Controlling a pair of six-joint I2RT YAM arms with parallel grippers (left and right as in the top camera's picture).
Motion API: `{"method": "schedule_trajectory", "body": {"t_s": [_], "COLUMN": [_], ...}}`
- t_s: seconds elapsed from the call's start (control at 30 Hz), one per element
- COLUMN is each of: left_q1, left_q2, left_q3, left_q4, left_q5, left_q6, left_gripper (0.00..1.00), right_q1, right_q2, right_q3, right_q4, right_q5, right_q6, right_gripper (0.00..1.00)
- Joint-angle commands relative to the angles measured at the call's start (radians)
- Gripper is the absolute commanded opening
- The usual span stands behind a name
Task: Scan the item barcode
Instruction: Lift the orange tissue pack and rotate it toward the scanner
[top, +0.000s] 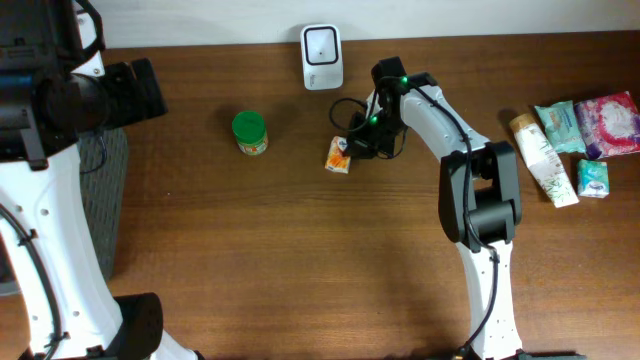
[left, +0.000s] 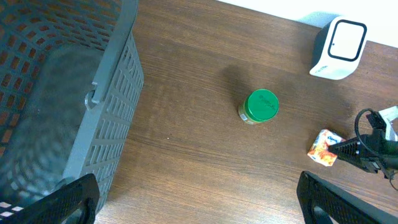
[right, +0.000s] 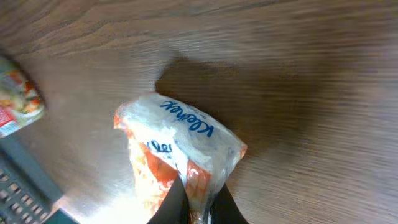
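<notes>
The item is a small orange and white Kleenex tissue pack near the table's middle back, also seen in the left wrist view and filling the right wrist view. My right gripper is shut on the pack's near edge, the wrapper pinched between its black fingertips. The white barcode scanner stands upright at the back edge, just behind the pack. My left gripper hangs high over the left of the table, jaws wide open with nothing between them.
A green-lidded jar stands left of the pack. A grey mesh basket sits at the table's left end. Several packets and a tube lie at the far right. The right arm's cable loops near the scanner.
</notes>
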Motion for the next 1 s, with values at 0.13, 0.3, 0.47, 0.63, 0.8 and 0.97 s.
{"method": "schedule_trajectory", "body": {"t_s": [0.13,0.3,0.47,0.63,0.8,0.97], "left_q1": [0.003,0.003,0.003,0.003,0.003,0.003], "left_q2": [-0.004,-0.004,-0.004,-0.004,-0.004,-0.004], "left_q3": [0.003,0.003,0.003,0.003,0.003,0.003], "left_q4": [0.000,0.000,0.000,0.000,0.000,0.000], "left_q5": [0.007,0.007,0.007,0.007,0.007,0.007], "left_q6": [-0.006,-0.006,-0.006,-0.006,-0.006,-0.005], "left_gripper": [0.99,0.99,0.99,0.99,0.99,0.99], "right_q1": [-0.064,-0.121,-0.140,-0.140,-0.138,-0.139], "right_q2": [0.016,0.016,0.016,0.001,-0.133,-0.222], "right_q3": [-0.008,-0.008,-0.008,-0.008,-0.008,-0.008], "right_q4": [0.005,0.005,-0.001,-0.002,-0.044,-0.168], "right_q5": [-0.480,-0.734,-0.961,-0.966,-0.966,-0.945], "right_q6": [-0.324,-0.510,-0.717,-0.846,-0.963,-1.169], "right_gripper": [0.04,0.04,0.04,0.04,0.04,0.04]}}
